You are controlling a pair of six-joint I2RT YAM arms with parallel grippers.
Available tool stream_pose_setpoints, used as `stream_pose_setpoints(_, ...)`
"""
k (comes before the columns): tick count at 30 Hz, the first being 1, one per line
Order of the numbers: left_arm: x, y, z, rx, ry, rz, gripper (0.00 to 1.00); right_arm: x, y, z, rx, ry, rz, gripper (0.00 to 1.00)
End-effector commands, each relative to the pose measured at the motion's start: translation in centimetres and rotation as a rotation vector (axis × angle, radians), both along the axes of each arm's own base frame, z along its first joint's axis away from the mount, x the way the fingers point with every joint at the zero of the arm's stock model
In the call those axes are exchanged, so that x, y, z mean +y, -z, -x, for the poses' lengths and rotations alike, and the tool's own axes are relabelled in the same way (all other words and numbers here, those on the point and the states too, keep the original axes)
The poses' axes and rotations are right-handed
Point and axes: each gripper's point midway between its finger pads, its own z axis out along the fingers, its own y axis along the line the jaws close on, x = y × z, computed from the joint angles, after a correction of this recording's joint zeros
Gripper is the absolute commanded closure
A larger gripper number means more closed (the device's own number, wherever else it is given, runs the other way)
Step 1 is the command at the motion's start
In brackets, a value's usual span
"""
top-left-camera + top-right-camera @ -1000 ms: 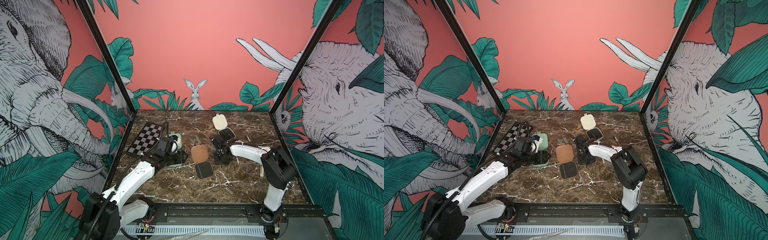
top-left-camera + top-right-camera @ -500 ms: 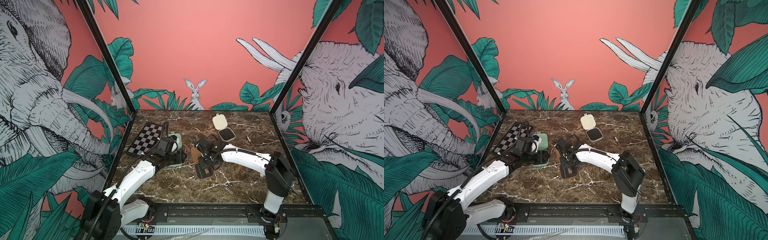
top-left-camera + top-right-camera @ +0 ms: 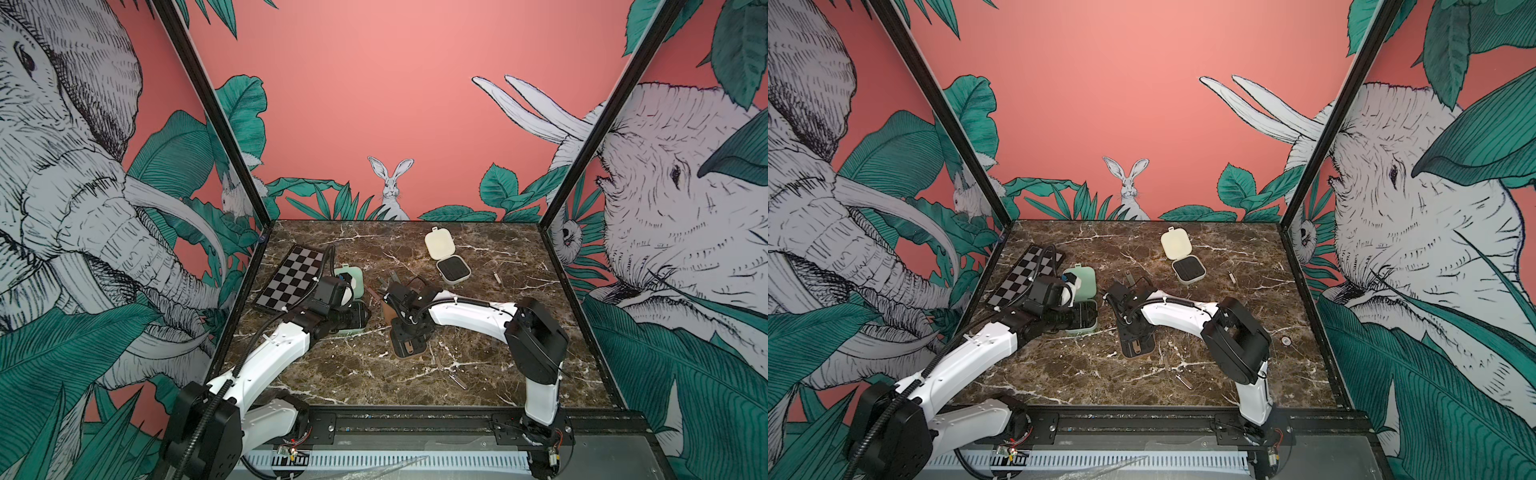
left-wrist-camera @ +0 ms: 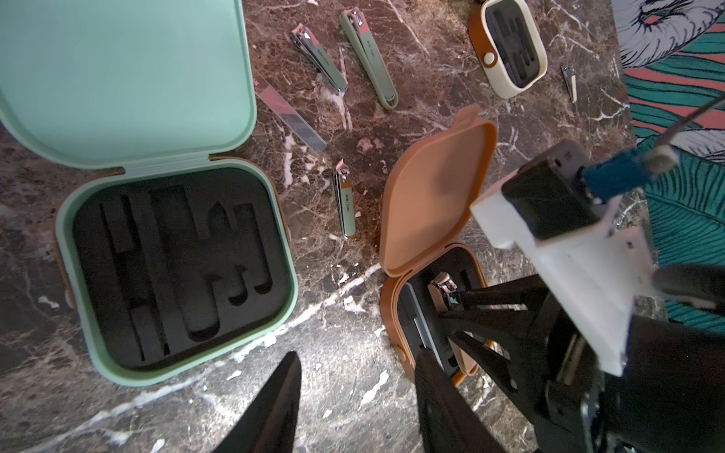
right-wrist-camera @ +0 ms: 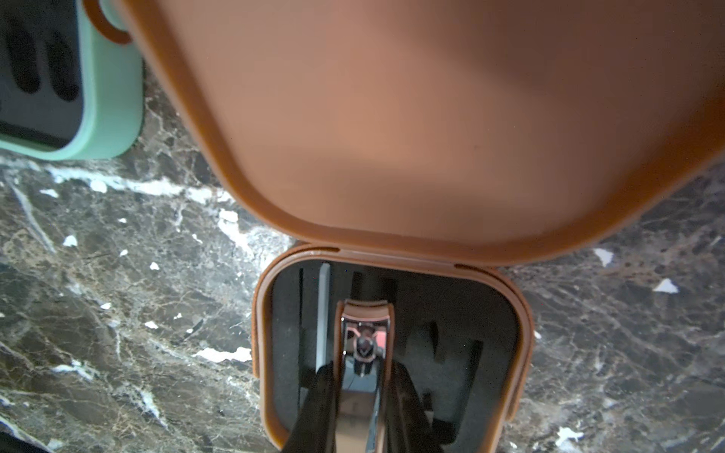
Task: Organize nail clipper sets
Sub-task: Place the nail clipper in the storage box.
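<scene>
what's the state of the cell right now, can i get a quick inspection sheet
surface: dark marble tabletop, white veins
job's things: mint case open, insert empty; brown case open; cream case open; green clippers loose on the marble
clutter: checkerboard beside the mint case
grippers: left gripper open, empty; right gripper shut on brown clipper over the brown case's insert
cables: black cable loops over the checkerboard
surroundings: jungle-print walls

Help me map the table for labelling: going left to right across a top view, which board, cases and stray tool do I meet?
Flat black-and-grey checkerboard → open mint green rounded-square hinged case → open brown rounded-square hinged case → open cream rounded-square hinged case → small slim metal tool lying alone.
</scene>
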Motion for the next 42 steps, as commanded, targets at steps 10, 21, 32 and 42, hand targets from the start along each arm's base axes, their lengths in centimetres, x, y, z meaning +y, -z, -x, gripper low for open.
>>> stream_pose_setpoints(10,0.7,0.2,0.7,0.01,-0.014,-0.004,0.5,-1.2,2.5,0.4,0.02,0.023,0.068,0.9)
stream_pose_setpoints(21,0.7,0.3,0.7,0.012,-0.014,-0.003,0.5,-3.3,4.8,-0.3,0.008,0.06,0.192,0.92)
stream_pose_setpoints(32,0.7,0.2,0.7,0.01,-0.017,-0.001,0.5,-3.6,7.1,1.2,0.097,0.047,0.218,0.86)
stream_pose_setpoints(42,0.6,0.1,0.6,0.01,-0.014,0.003,0.5,-2.5,1.0,-1.2,-0.023,0.06,0.147,0.66)
